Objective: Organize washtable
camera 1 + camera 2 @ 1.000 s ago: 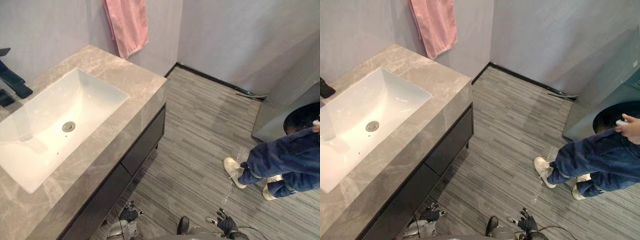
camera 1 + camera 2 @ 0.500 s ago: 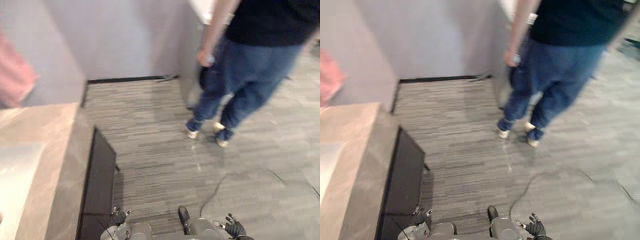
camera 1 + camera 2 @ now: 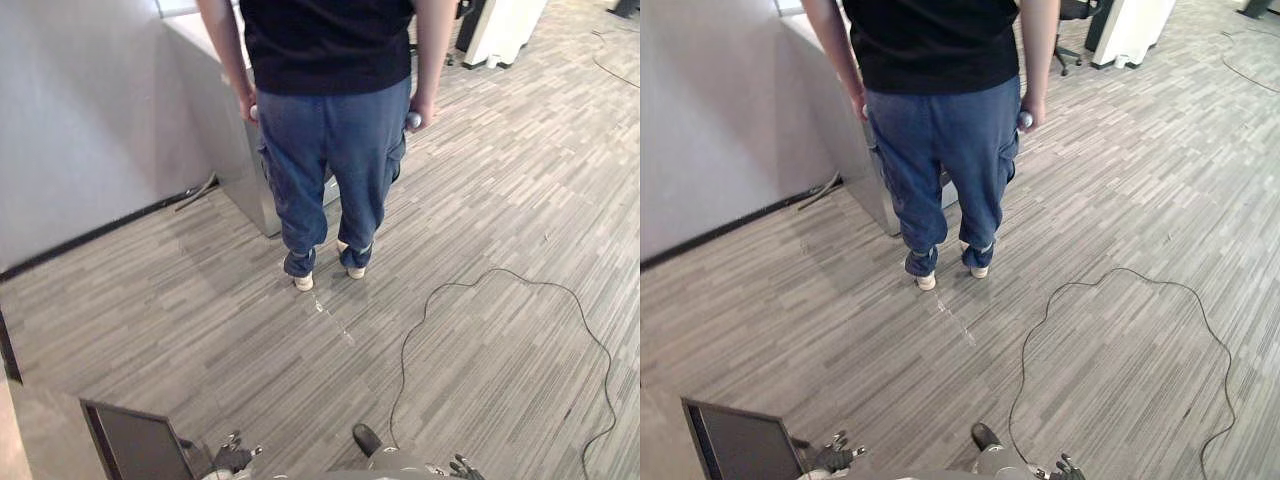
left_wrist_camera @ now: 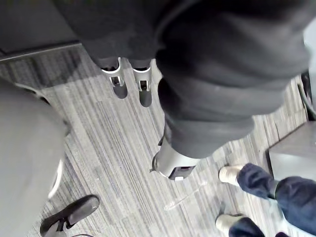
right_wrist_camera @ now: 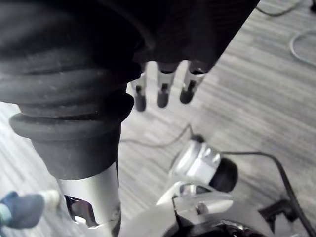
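Left wrist view: robot hand (image 4: 143, 88) straight-fingered

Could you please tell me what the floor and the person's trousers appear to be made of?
Floor: probably carpet tiles, judging by the matte, fibrous look and the narrow grey stripes. Trousers: a blue woven cloth, likely cotton, with a matte look, soft folds at the legs and bulging side pockets.
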You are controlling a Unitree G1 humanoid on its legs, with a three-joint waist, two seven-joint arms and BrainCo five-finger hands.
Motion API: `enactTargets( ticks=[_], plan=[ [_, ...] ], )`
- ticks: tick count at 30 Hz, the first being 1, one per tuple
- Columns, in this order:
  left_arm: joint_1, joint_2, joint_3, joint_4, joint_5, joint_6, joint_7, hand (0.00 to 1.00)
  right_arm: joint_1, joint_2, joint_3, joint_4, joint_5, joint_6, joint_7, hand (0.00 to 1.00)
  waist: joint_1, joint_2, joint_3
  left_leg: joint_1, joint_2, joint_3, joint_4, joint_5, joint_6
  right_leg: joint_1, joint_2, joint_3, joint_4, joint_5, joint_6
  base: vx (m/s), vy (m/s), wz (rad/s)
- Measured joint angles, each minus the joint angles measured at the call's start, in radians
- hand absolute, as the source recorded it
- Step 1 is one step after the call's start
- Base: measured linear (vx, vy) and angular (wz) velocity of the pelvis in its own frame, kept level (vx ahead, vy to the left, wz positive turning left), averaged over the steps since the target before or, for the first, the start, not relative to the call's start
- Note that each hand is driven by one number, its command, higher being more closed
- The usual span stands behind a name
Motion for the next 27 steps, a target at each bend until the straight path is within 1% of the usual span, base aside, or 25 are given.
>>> enactTargets(
  ticks=[1,2,3,4,5,6,7,8,9,10,11,12,13,14,15,16,17,18,19,20,21,22,24,26,27],
  plan=[
    [-0.002,0.003,-0.018,0.000,0.002,0.000,0.000,0.00,0.003,0.003,-0.007,0.000,0.000,0.000,0.000,0.00,-0.005,0.006,-0.005,0.005,-0.010,0.014,-0.004,0.001,0.001,-0.004,-0.002,-0.001,0.001,0.005,0.007,0.05,0.152,-0.77],
    [-0.020,0.007,-0.042,-0.001,0.009,0.001,0.000,0.00,0.002,0.008,-0.017,-0.002,0.000,0.001,0.001,0.00,-0.005,-0.009,-0.002,0.009,-0.022,0.051,-0.006,0.000,0.001,-0.023,0.003,0.018,0.004,0.019,0.029,-0.01,0.145,-0.95],
    [-0.035,0.018,-0.058,-0.001,0.018,0.004,0.000,0.00,-0.004,0.014,-0.021,-0.001,-0.001,0.003,0.001,0.00,-0.002,-0.007,0.008,-0.005,-0.026,0.084,-0.005,-0.001,0.002,-0.042,0.003,0.027,-0.009,0.044,0.025,-0.03,0.085,-0.95],
    [-0.044,0.025,-0.073,-0.002,0.020,0.005,0.002,0.00,-0.008,0.019,-0.021,-0.001,-0.001,0.004,0.000,0.00,-0.003,-0.022,0.005,-0.006,-0.025,0.107,-0.005,-0.001,0.002,-0.056,0.009,0.019,-0.017,0.070,0.026,-0.03,0.056,-1.05],
    [-0.059,0.034,-0.095,-0.006,0.028,0.007,0.002,0.00,-0.019,0.020,-0.030,-0.004,-0.003,0.006,-0.001,0.00,-0.001,-0.003,0.022,-0.024,-0.002,0.163,0.006,0.000,0.004,-0.083,0.021,-0.081,-0.060,0.149,-0.015,-0.01,0.036,-1.02],
    [-0.070,0.036,-0.096,-0.007,0.034,0.008,0.002,0.00,-0.027,0.025,-0.039,-0.007,-0.003,0.006,-0.003,0.00,-0.002,-0.006,0.033,-0.031,0.014,0.203,0.020,0.001,0.005,-0.097,0.012,-0.274,-0.049,0.134,-0.051,0.01,0.045,-1.24],
    [-0.079,0.035,-0.094,-0.007,0.041,0.011,0.001,0.00,-0.027,0.029,-0.043,-0.007,-0.003,0.007,-0.004,0.00,-0.001,-0.010,0.039,-0.030,0.022,0.243,0.032,0.001,0.005,-0.110,-0.005,-0.482,-0.001,0.096,-0.102,0.02,0.023,-1.29],
    [-0.078,0.026,-0.093,-0.007,0.047,0.015,0.000,0.00,-0.020,0.038,-0.045,-0.020,-0.003,0.007,-0.005,0.00,-0.001,-0.014,0.040,-0.017,0.025,0.314,0.052,0.000,0.007,-0.113,-0.040,-0.734,0.101,0.025,-0.196,0.03,0.023,-1.24],
    [-0.076,0.018,-0.092,-0.008,0.048,0.016,-0.001,0.00,-0.011,0.041,-0.049,-0.033,-0.002,0.004,-0.007,0.00,0.001,-0.013,0.041,-0.007,0.025,0.344,0.063,-0.002,0.010,-0.107,-0.061,-0.819,0.146,-0.008,-0.216,0.02,0.010,-1.60],
    [-0.063,0.005,-0.090,-0.016,0.047,0.016,-0.001,0.00,-0.013,0.038,-0.048,-0.044,-0.001,0.002,-0.011,0.00,0.002,-0.009,0.050,0.023,0.022,0.420,0.085,-0.006,0.016,-0.104,-0.078,-0.955,0.215,-0.063,-0.257,0.02,0.000,-1.66],
    [-0.057,0.000,-0.080,-0.017,0.046,0.020,-0.001,0.00,-0.013,0.034,-0.043,-0.050,-0.001,0.001,-0.011,0.00,0.000,-0.006,0.054,0.045,0.017,0.468,0.098,-0.007,0.017,-0.102,-0.099,-1.038,0.246,-0.087,-0.286,0.02,-0.023,-2.09],
    [-0.048,-0.002,-0.069,-0.017,0.036,0.022,0.000,0.00,-0.015,0.028,-0.037,-0.050,0.000,0.000,-0.015,0.00,0.001,0.001,0.057,0.074,0.008,0.535,0.100,-0.007,0.016,-0.084,-0.109,-1.112,0.256,-0.113,-0.289,0.01,-0.029,-2.02],
    [-0.045,-0.002,-0.056,-0.017,0.032,0.022,0.000,0.00,-0.011,0.027,-0.035,-0.048,-0.002,0.002,-0.019,0.00,0.000,0.004,0.056,0.094,-0.001,0.585,0.102,-0.010,0.010,-0.059,-0.101,-1.133,0.218,-0.130,-0.265,0.05,-0.052,-1.82],
    [-0.049,-0.002,-0.048,-0.016,0.026,0.023,0.000,0.00,-0.010,0.029,-0.035,-0.048,-0.007,0.002,-0.022,0.00,-0.004,0.001,0.052,0.097,-0.005,0.600,0.122,-0.012,0.007,-0.040,-0.085,-1.103,0.171,-0.137,-0.240,0.12,-0.052,-1.42],
    [-0.058,-0.006,-0.045,-0.011,0.025,0.023,0.000,0.00,-0.012,0.032,-0.035,-0.047,-0.011,0.002,-0.024,0.00,-0.001,0.001,0.053,0.081,0.009,0.609,0.179,-0.012,-0.013,-0.031,-0.074,-1.069,0.130,-0.122,-0.220,0.12,-0.041,-0.92],
    [-0.062,-0.006,-0.044,-0.010,0.026,0.021,0.000,0.00,-0.014,0.033,-0.035,-0.045,-0.012,0.003,-0.023,0.00,0.000,-0.002,0.054,0.067,0.024,0.614,0.219,-0.026,-0.024,-0.027,-0.074,-1.042,0.109,-0.112,-0.219,0.13,-0.064,-0.85],
    [-0.060,-0.016,-0.043,-0.006,0.025,0.020,0.000,0.00,-0.016,0.035,-0.037,-0.037,-0.011,0.004,-0.023,0.00,0.000,-0.004,0.059,0.073,0.037,0.627,0.195,-0.051,-0.038,-0.008,-0.076,-1.007,0.082,-0.097,-0.210,0.07,-0.090,-0.69],
    [-0.063,-0.026,-0.044,-0.006,0.018,0.022,0.000,0.00,-0.013,0.036,-0.046,-0.036,-0.006,0.002,-0.023,0.00,-0.008,0.000,0.060,0.088,0.072,0.642,0.143,-0.044,-0.052,0.021,-0.076,-0.991,0.064,-0.093,-0.204,0.07,-0.101,-0.59],
    [-0.064,-0.030,-0.044,-0.006,0.017,0.022,0.000,0.00,-0.012,0.035,-0.051,-0.036,-0.004,0.003,-0.023,0.00,-0.007,-0.002,0.062,0.093,0.093,0.641,0.109,-0.033,-0.071,0.032,-0.072,-0.984,0.062,-0.093,-0.202,0.02,-0.063,-0.52],
    [-0.068,-0.040,-0.044,-0.005,0.017,0.020,0.000,0.00,-0.012,0.033,-0.057,-0.036,0.004,0.004,-0.020,0.00,-0.004,0.012,0.064,0.107,0.144,0.638,0.057,0.029,-0.112,0.055,-0.065,-0.961,0.067,-0.101,-0.187,0.00,-0.027,-0.46],
    [-0.068,-0.043,-0.045,-0.007,0.018,0.020,0.000,0.00,-0.010,0.034,-0.059,-0.039,0.009,0.003,-0.020,0.00,-0.003,0.017,0.061,0.112,0.141,0.640,0.054,0.040,-0.117,0.056,-0.065,-0.953,0.067,-0.098,-0.182,0.01,0.041,-0.34],
    [-0.069,-0.050,-0.047,-0.008,0.018,0.019,0.000,0.00,-0.006,0.031,-0.065,-0.041,0.024,0.002,-0.019,0.00,-0.013,0.021,0.053,0.113,0.137,0.641,0.059,0.042,-0.119,0.057,-0.070,-0.947,0.065,-0.099,-0.178,0.00,0.074,-0.14],
    [-0.066,-0.050,-0.046,-0.007,0.018,0.020,0.000,0.00,-0.003,0.036,-0.079,-0.041,0.037,0.003,-0.021,0.00,-0.011,0.018,0.052,0.115,0.137,0.649,0.081,0.042,-0.119,0.058,-0.073,-0.934,0.065,-0.099,-0.178,0.01,0.111,-0.14],
    [-0.065,-0.049,-0.042,-0.007,0.018,0.021,0.001,0.00,-0.001,0.041,-0.081,-0.040,0.037,0.003,-0.021,0.00,-0.005,0.014,0.050,0.119,0.151,0.659,0.126,0.042,-0.119,0.062,-0.077,-0.927,0.065,-0.099,-0.178,0.03,0.077,-0.16],
    [-0.065,-0.047,-0.040,-0.008,0.017,0.022,0.000,0.00,0.002,0.042,-0.081,-0.041,0.036,0.003,-0.020,0.00,-0.002,0.012,0.053,0.117,0.171,0.659,0.193,0.042,-0.119,0.074,-0.081,-0.916,0.065,-0.099,-0.178,0.04,0.061,-0.22]
  ],
)
